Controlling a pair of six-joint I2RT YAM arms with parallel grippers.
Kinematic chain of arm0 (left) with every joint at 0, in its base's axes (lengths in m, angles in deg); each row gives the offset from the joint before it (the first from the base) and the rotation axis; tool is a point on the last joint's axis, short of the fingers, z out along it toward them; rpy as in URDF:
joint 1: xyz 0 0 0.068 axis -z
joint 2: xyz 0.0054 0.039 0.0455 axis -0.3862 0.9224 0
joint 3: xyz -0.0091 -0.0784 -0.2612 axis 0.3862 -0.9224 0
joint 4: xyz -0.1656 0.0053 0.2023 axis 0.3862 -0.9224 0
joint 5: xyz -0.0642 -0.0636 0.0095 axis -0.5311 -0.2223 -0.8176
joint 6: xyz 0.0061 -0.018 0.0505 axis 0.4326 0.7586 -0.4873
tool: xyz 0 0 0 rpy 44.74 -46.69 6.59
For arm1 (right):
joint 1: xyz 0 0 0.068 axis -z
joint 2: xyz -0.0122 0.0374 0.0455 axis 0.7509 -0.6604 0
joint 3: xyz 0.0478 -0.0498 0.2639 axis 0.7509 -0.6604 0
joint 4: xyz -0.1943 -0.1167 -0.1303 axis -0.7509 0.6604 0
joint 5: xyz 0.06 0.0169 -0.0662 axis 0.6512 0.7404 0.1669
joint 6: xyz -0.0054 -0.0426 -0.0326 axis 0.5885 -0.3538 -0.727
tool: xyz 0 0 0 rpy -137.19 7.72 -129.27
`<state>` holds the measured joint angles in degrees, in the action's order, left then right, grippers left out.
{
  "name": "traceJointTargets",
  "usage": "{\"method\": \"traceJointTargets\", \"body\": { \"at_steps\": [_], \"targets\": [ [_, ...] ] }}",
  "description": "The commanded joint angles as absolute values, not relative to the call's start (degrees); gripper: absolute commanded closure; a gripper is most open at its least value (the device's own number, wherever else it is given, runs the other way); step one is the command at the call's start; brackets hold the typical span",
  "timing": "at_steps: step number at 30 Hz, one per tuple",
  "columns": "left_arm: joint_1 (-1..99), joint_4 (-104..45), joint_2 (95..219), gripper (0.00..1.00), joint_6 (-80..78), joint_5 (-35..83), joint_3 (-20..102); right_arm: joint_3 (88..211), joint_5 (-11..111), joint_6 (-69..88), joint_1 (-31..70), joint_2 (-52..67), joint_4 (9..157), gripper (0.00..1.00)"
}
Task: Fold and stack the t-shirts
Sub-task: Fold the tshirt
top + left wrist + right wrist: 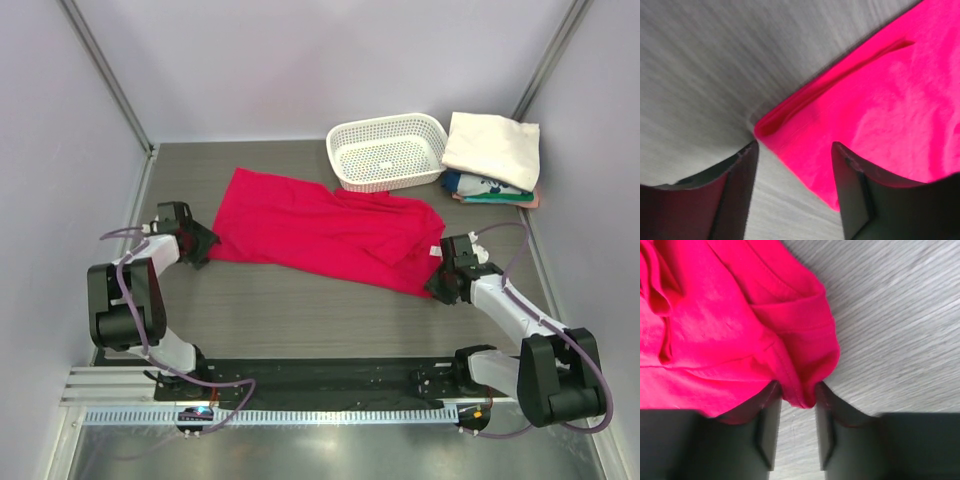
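I see red shirt, long axis left-right, an arm at each end. Left hand spread, straddling left corner; right hand pinching right-end fold.

A spread shirt lies across the middle of the counter, slanting from centre left down to centre right of the top view. Behind its right end sits a basket, with a stack of folded shirts just beside it at upper right. The left pincer straddles the spread shirt's left corner, and the right pincer pinches its lower right corner.
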<state>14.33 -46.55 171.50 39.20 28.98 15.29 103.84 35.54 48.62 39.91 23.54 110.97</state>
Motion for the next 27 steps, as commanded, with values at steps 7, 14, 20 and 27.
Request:
{"method": "traceJointTargets", "body": {
  "at_steps": [7, 14, 20, 27],
  "targets": [
    [14.63, -41.92, 176.86, 1.0, 40.95, 27.17, 17.34, 107.13, 35.55, 45.05, 40.4, 22.82, 105.2, 0.99],
    [12.7, -57.03, 170.19, 1.0, 38.24, 27.8, 34.72, 131.63, 36.86, 40.93, 43.38, 12.37, 110.64, 0.99],
    [8.23, -69.43, 163.69, 1.0, 35.25, 26.03, 52.32, 158.98, 40.92, 39.25, 47.96, 8.4, 120.39, 0.99],
    [3.73, -73.4, 147.35, 1.0, 32.87, 21.99, 40.95, 147.26, 41.0, 39.07, 47.88, 24.62, 124.36, 0.99]
  ]
}}
